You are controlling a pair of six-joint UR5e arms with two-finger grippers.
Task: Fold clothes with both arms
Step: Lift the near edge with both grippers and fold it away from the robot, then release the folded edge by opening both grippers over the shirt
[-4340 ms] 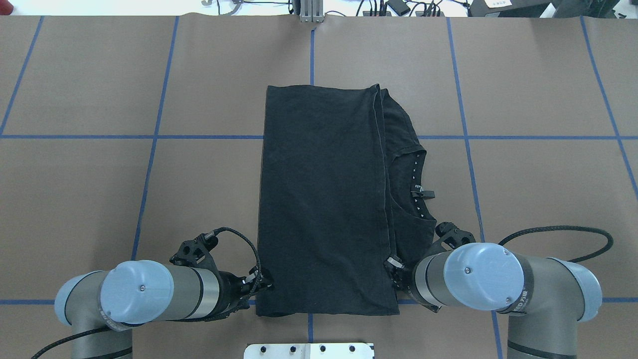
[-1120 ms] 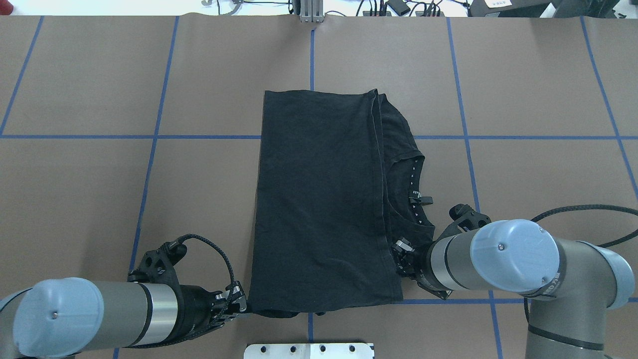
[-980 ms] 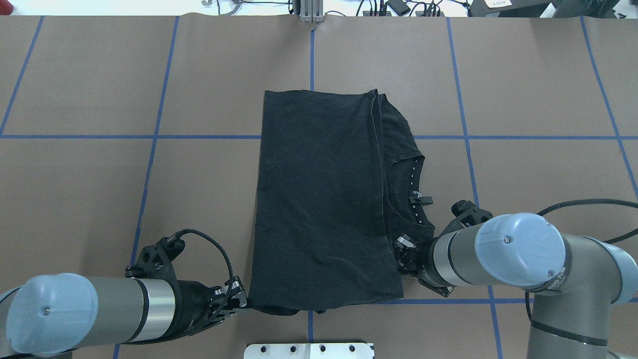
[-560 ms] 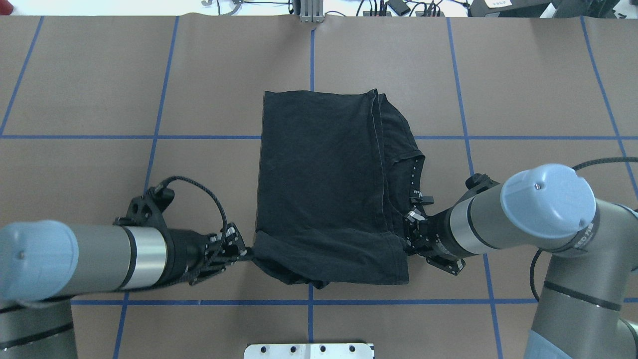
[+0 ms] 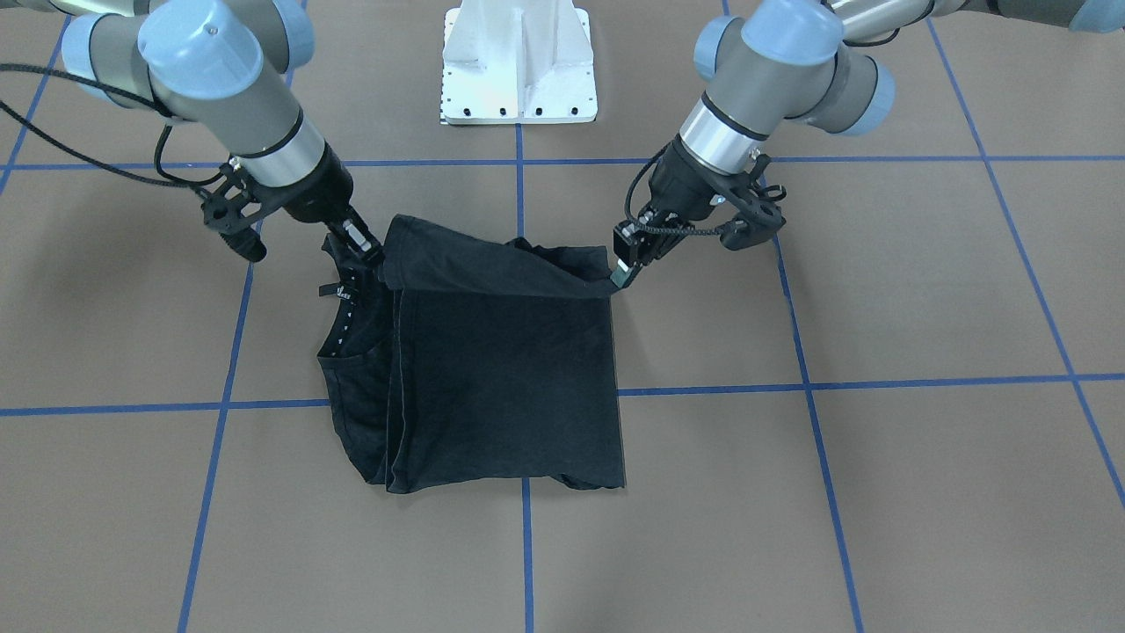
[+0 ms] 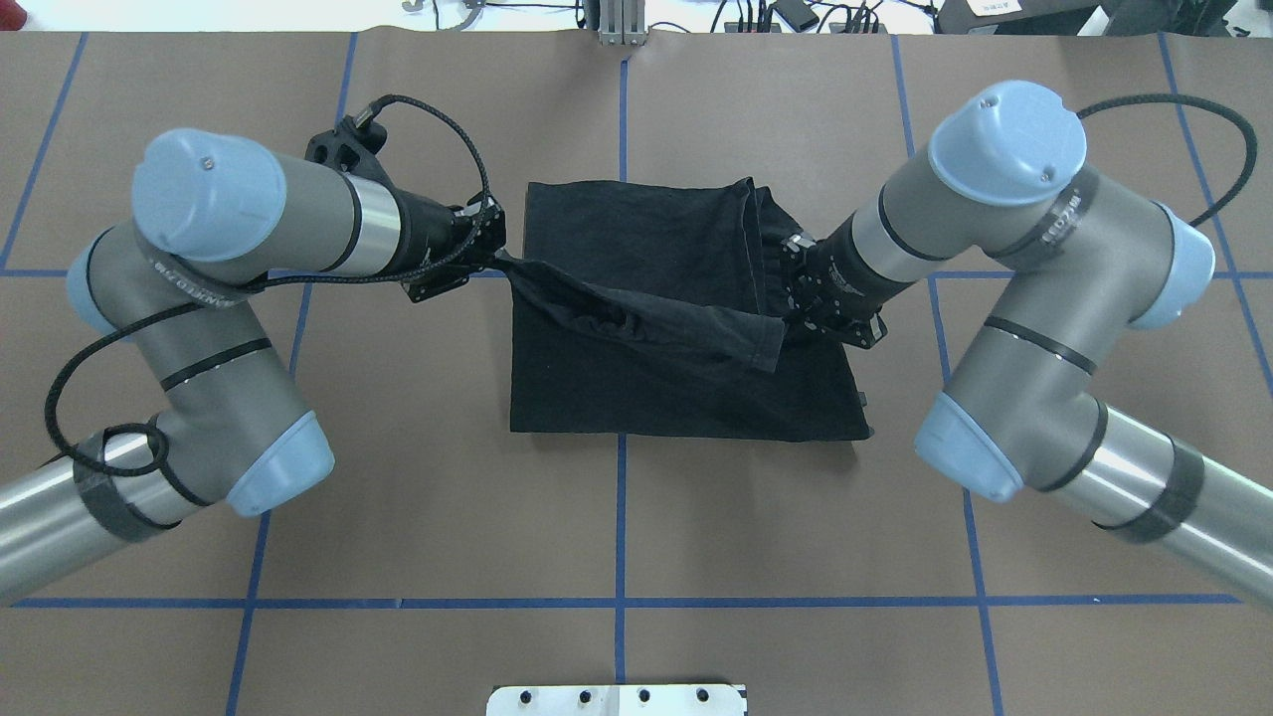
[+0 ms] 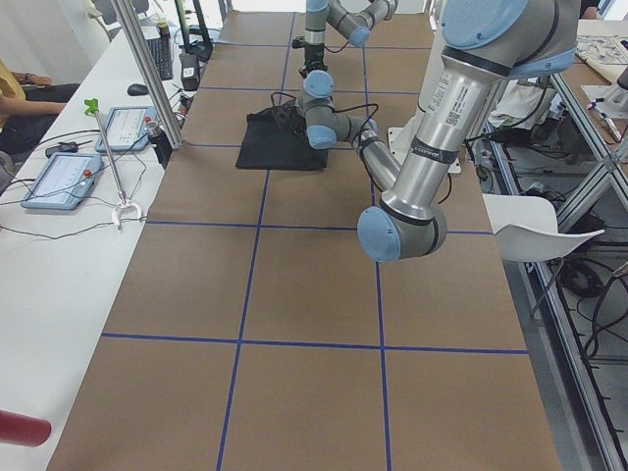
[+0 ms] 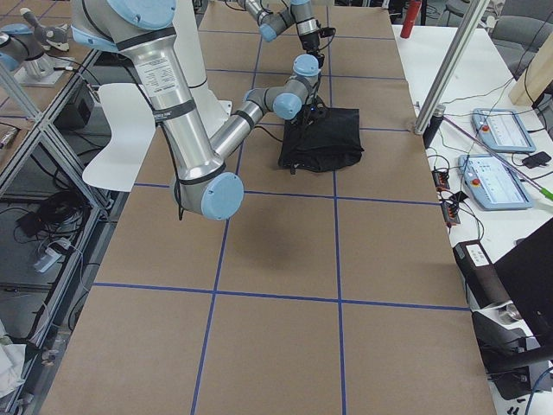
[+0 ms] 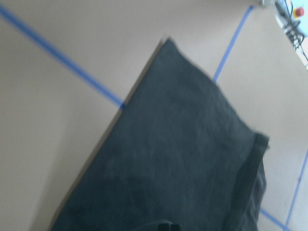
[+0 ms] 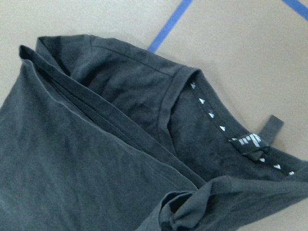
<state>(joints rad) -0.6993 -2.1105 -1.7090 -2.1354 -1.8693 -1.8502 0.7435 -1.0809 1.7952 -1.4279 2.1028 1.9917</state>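
The black T-shirt (image 6: 656,398) lies folded lengthwise on the brown table; its logo is hidden. My left gripper (image 6: 497,261) is shut on one corner of its near edge, and my right gripper (image 6: 786,328) is shut on the other corner. The edge hangs taut between them, raised above the lower layers. In the front-facing view the left gripper (image 5: 620,279) is on the right, the right gripper (image 5: 373,257) on the left, and the shirt (image 5: 501,396) spreads below them. The white-dotted collar (image 10: 226,130) shows beside the right gripper.
The white base plate (image 6: 617,699) sits at the table's near edge. Blue tape lines (image 6: 298,273) grid the table. A metal post (image 6: 622,25) and cables stand at the far edge. Tablets (image 7: 59,177) lie on the side bench beyond it.
Both grippers have lifted the shirt's near edge and carried it away from the robot, over the rest of the shirt. The visible flat part is now shorter.
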